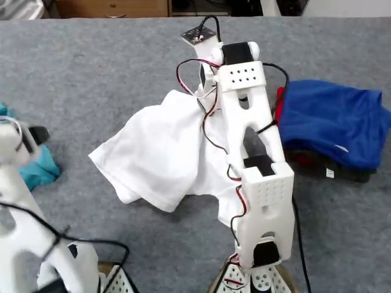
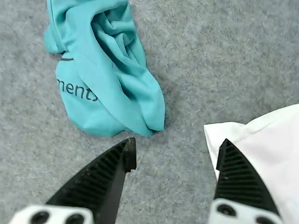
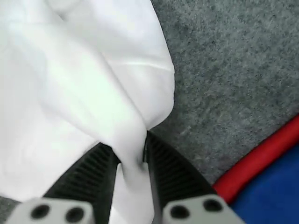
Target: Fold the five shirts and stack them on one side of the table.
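Right claw [image 3: 132, 148] pinches the white shirt [image 3: 70, 93]; left claw [image 2: 177, 147] hangs apart beside the teal shirt [image 2: 107, 70].

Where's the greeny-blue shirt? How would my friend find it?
Start at the grey carpet-covered table, with the rumpled white cloth shirt in its middle. Go from there toward the left arm's side. The crumpled teal cloth shirt lies there alone, the only greeny-blue bundle; the folded blue cloth shirt sits stacked on the opposite side.
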Robot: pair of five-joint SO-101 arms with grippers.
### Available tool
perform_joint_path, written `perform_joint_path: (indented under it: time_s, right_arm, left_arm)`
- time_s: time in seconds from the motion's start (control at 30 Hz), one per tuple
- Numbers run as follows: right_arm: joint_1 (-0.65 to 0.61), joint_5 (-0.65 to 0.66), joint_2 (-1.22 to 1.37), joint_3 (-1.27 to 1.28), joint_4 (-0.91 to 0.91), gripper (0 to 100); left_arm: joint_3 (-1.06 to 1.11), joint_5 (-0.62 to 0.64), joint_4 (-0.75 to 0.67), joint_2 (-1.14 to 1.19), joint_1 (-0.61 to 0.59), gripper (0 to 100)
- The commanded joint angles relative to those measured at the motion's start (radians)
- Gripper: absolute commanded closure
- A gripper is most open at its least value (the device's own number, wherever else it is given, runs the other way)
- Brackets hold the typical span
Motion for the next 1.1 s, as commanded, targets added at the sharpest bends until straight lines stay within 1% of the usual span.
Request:
perform_joint_path:
  time_s: [0.0, 0.17, 0.3, 0.37, 0.47, 0.6, 0.67, 0.77, 0.83, 0.9, 1.07]
  right_arm:
    - [-0.022, 0.008, -0.084, -0.018, 0.02, 99.7]
    - [-0.03, 0.006, -0.084, 0.005, 0.02, 99.7]
    - [-0.028, 0.006, -0.084, 0.004, 0.02, 99.7]
    - [-0.025, 0.006, -0.084, 0.004, 0.02, 99.7]
    - [-0.024, 0.006, -0.085, 0.001, 0.02, 99.7]
    - [-0.028, 0.002, -0.111, -0.004, 0.02, 99.4]
    - [-0.028, 0.002, -0.14, -0.004, 0.018, 95.5]
    - [-0.028, 0.006, -0.191, -0.002, 0.018, 85.3]
    - [-0.028, 0.008, -0.219, -0.002, 0.018, 80.4]
    - [-0.028, 0.008, -0.239, 0.001, 0.018, 78.6]
    - [-0.03, 0.008, -0.257, 0.004, 0.02, 78.6]
  left_arm:
    - [0.064, -0.026, -0.038, -0.145, 0.011, 72]
    - [0.118, -0.023, -0.031, -0.259, 0.012, 72]
    - [0.186, -0.028, -0.029, -0.292, 0.011, 72]
    - [0.241, -0.035, -0.029, -0.3, 0.008, 72]
    - [0.341, -0.08, -0.029, -0.314, 0.002, 72]
    - [0.474, -0.091, -0.041, -0.352, 0.012, 72]
    - [0.531, -0.091, -0.075, -0.36, 0.011, 72]
    - [0.621, -0.091, -0.106, -0.36, 0.009, 72]
    - [0.675, -0.091, -0.123, -0.36, 0.005, 72]
    - [0.726, -0.091, -0.143, -0.36, 0.003, 72]
    - [0.816, -0.091, -0.198, -0.361, 0.003, 72]
